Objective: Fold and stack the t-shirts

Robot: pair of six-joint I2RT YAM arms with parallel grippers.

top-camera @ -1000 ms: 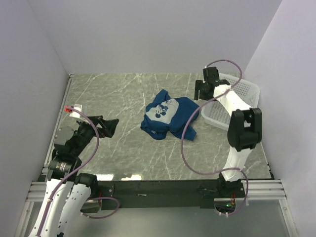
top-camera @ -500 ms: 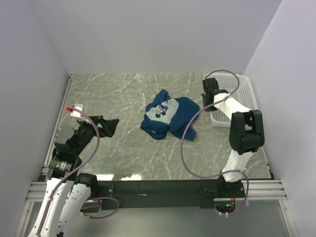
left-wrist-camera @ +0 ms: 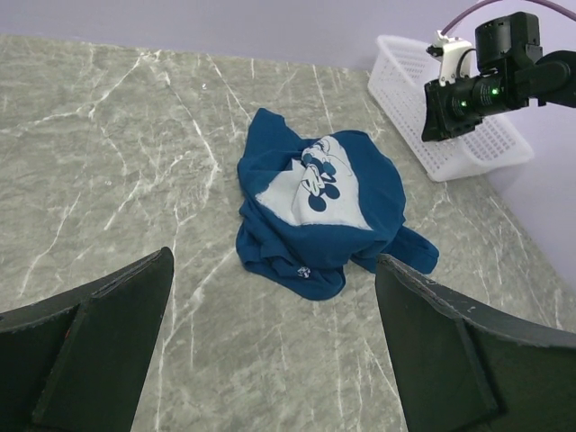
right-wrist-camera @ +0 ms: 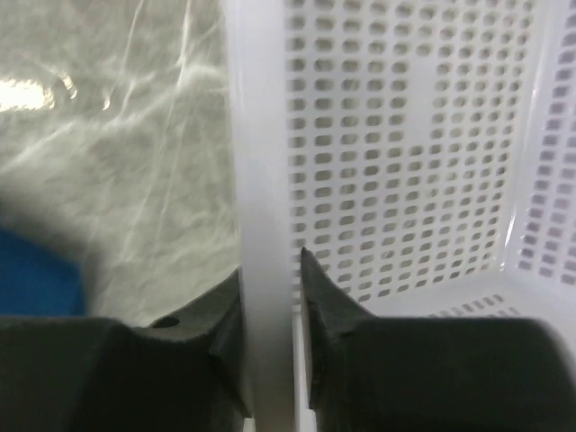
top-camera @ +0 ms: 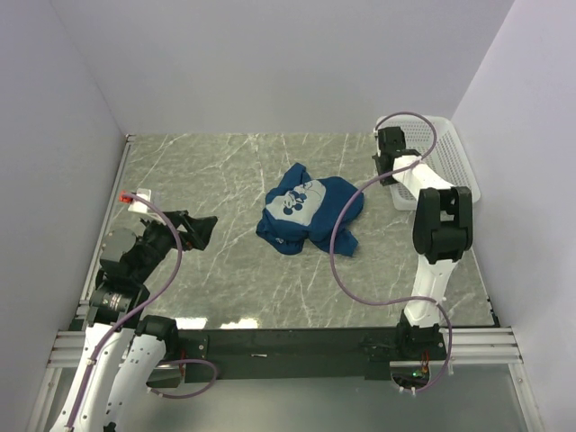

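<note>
A dark blue t-shirt (top-camera: 306,211) with a white cartoon print lies crumpled at the middle of the marble table; it also shows in the left wrist view (left-wrist-camera: 315,207), and as a blue patch at the lower left of the right wrist view (right-wrist-camera: 36,274). My right gripper (top-camera: 390,151) (right-wrist-camera: 268,270) is shut on the near rim of the white mesh basket (right-wrist-camera: 261,135), one finger on each side of it. My left gripper (top-camera: 202,229) (left-wrist-camera: 274,270) stands open high over the table's left, its jaws facing the t-shirt from a distance, with nothing between them.
The white mesh basket (top-camera: 445,171) (left-wrist-camera: 450,135) sits at the back right, close against the right wall. A small red and white part sits on the left arm's wrist. A purple cable (top-camera: 337,252) loops from the right arm over the table beside the shirt.
My right gripper has closed on the basket's rim and moved back and right with it, so the basket now lies nearer the right wall. Left arm and t-shirt unchanged.
</note>
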